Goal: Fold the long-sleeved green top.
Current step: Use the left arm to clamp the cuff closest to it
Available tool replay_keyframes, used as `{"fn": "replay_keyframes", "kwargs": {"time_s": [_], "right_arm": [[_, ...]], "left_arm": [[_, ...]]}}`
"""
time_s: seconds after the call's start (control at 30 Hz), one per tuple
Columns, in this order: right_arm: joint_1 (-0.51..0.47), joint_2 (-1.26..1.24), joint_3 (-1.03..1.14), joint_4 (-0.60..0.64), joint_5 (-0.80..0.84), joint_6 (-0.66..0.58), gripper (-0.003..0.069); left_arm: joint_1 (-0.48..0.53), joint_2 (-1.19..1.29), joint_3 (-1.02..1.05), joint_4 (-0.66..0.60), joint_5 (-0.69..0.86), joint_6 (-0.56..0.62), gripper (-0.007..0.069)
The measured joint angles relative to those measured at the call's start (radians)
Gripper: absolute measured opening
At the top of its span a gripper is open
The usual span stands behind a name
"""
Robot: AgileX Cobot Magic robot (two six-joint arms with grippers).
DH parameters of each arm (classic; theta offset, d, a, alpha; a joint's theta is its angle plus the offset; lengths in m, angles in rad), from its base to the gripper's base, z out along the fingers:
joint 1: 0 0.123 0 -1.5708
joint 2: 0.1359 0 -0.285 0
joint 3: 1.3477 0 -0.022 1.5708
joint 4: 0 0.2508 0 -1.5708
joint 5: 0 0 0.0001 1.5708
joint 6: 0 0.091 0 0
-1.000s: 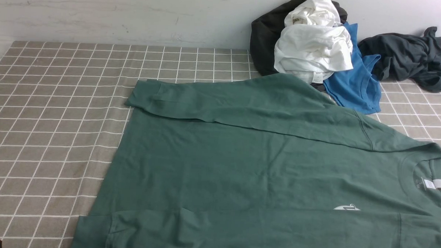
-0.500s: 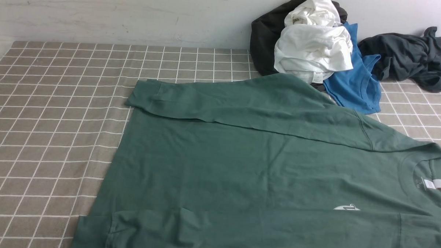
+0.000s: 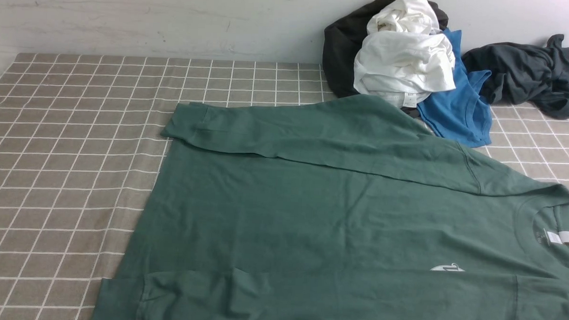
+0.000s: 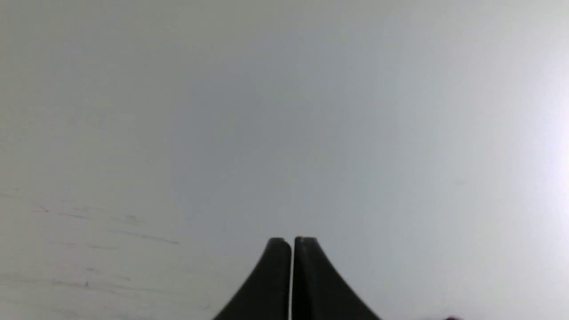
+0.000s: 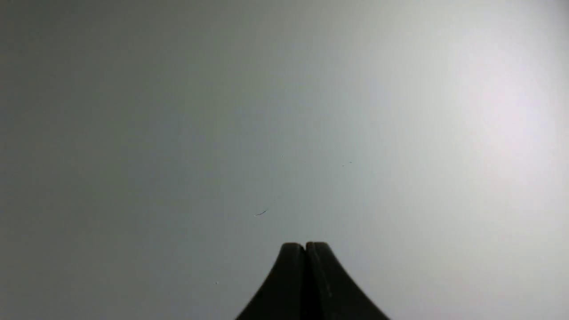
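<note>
The green long-sleeved top (image 3: 311, 218) lies spread flat on the checked tablecloth, its neck with a white label (image 3: 563, 237) at the right and its hem at the left. Both sleeves are folded in across the body, one along the far edge (image 3: 285, 136) and one along the near edge (image 3: 270, 297). A small white logo (image 3: 447, 267) shows on the chest. Neither arm appears in the front view. My left gripper (image 4: 292, 241) is shut on nothing, facing a plain pale wall. My right gripper (image 5: 305, 245) is also shut and empty before a pale wall.
A heap of clothes sits at the back right against the wall: a black garment (image 3: 345, 48), white garments (image 3: 404, 60), a bright blue T-shirt (image 3: 459, 109) and a dark charcoal-grey garment (image 3: 529, 74). The checked tablecloth (image 3: 66, 162) shows left of the top.
A dark bit of the left arm seen at the bottom left corner a second ago has gone out of the front view. The top has not moved.
</note>
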Motion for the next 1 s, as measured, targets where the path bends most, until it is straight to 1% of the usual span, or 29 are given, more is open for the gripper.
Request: {"fn": "replay_keyframes", "kwargs": {"time_s": [0.03,0.07,0.13,0.2,0.23,0.27,0.3,0.33,0.37,0.4,0.43,0.47,0.53,0.57,0.6,0.63,0.67,0.7,0.73,0.8,0.83,0.93,1.0], "right_arm": [[0.000,0.000,0.000,-0.005,0.000,0.001,-0.0013],[0.000,0.080,-0.093,-0.047,0.109,0.007,-0.0013],[0.000,0.160,-0.168,-0.095,0.234,0.006,-0.0013],[0.000,0.272,-0.216,-0.141,0.367,0.005,-0.0013],[0.000,0.332,-0.236,-0.156,0.466,0.005,-0.0013],[0.000,0.344,-0.236,-0.156,0.466,0.005,-0.0013],[0.000,0.437,-0.254,-0.145,0.612,0.005,-0.0013],[0.000,0.480,-0.261,-0.127,0.683,0.001,-0.0012],[0.000,0.546,-0.266,-0.089,0.787,-0.012,-0.0011],[0.000,0.555,-0.268,-0.072,0.799,-0.020,-0.0011],[0.000,0.623,-0.269,0.006,0.875,-0.070,-0.0011],[0.000,0.647,-0.269,0.063,0.891,-0.113,-0.0011],[0.000,0.698,-0.269,0.160,0.895,-0.198,-0.0011],[0.000,0.722,-0.269,0.222,0.888,-0.259,-0.0011],[0.000,0.727,-0.269,0.245,0.885,-0.285,-0.0011],[0.000,0.756,-0.270,0.321,0.864,-0.378,-0.0011],[0.000,0.774,-0.270,0.359,0.848,-0.431,-0.0011],[0.000,0.793,-0.271,0.407,0.836,-0.504,-0.0010],[0.000,0.802,-0.271,0.434,0.829,-0.546,-0.0010],[0.000,0.821,-0.271,0.487,0.828,-0.618,-0.0010],[0.001,0.830,-0.271,0.513,0.828,-0.647,-0.0010],[0.026,0.849,-0.272,0.539,0.827,-0.685,-0.0010],[0.050,0.860,-0.272,0.541,0.826,-0.691,-0.0010]], "left_arm": [[0.000,0.011,-0.015,0.007,0.016,0.000,-0.0007],[0.000,0.110,-0.117,0.059,0.140,0.000,-0.0007],[0.000,0.240,-0.213,0.093,0.282,0.000,-0.0007],[0.000,0.342,-0.268,0.101,0.398,0.000,-0.0007],[0.000,0.417,-0.300,0.097,0.486,0.005,-0.0007],[0.000,0.429,-0.305,0.094,0.501,0.007,-0.0007],[0.000,0.509,-0.338,0.069,0.602,0.030,-0.0007],[0.000,0.564,-0.350,0.046,0.672,0.060,-0.0007],[0.000,0.629,-0.365,-0.007,0.750,0.111,-0.0007],[0.000,0.650,-0.369,-0.016,0.773,0.121,-0.0007],[0.000,0.736,-0.378,-0.109,0.848,0.227,-0.0007],[0.000,0.779,-0.380,-0.156,0.879,0.278,-0.0007],[0.000,0.878,-0.381,-0.244,0.906,0.388,0.0001],[-0.001,0.932,-0.381,-0.287,0.909,0.443,0.0011],[-0.003,0.942,-0.382,-0.300,0.909,0.452,0.0014],[-0.012,1.019,-0.382,-0.329,0.908,0.510,0.0037],[-0.020,1.053,-0.382,-0.334,0.905,0.524,0.0053],[-0.036,1.098,-0.382,-0.334,0.902,0.533,0.0089],[-0.050,1.124,-0.383,-0.329,0.898,0.532,0.0106],[-0.090,1.173,-0.383,-0.289,0.888,0.504,0.0170],[-0.122,1.205,-0.383,-0.247,0.870,0.457,0.0210],[-0.171,1.264,-0.385,-0.120,0.824,0.323,0.0296],[-0.182,1.302,-0.392,-0.045,0.795,0.242,0.0337]]}}
